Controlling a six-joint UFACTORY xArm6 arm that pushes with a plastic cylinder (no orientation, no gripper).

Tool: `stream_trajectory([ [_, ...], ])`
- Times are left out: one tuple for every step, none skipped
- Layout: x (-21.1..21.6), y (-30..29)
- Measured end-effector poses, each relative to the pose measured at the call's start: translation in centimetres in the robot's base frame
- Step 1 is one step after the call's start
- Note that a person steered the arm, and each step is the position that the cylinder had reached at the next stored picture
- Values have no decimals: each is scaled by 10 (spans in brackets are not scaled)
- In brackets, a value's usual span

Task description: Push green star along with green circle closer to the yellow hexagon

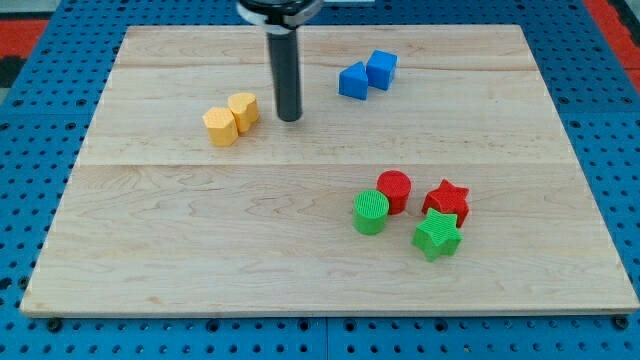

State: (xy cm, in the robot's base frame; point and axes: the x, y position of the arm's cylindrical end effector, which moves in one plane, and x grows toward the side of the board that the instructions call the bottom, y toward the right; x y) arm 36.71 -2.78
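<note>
The green star lies at the view's lower right, touching the red star above it. The green circle stands a little to its left, against the red circle. The yellow hexagon sits at the view's upper left, touching a second yellow block. My tip rests on the board just right of the yellow pair, far up and left of both green blocks.
Two blue blocks touch each other near the view's top, right of the rod. The wooden board lies on a blue pegboard surface.
</note>
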Motion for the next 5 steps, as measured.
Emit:
stream_trajectory([
  [22,78],
  [46,163],
  [114,247],
  [182,252],
  [196,196],
])
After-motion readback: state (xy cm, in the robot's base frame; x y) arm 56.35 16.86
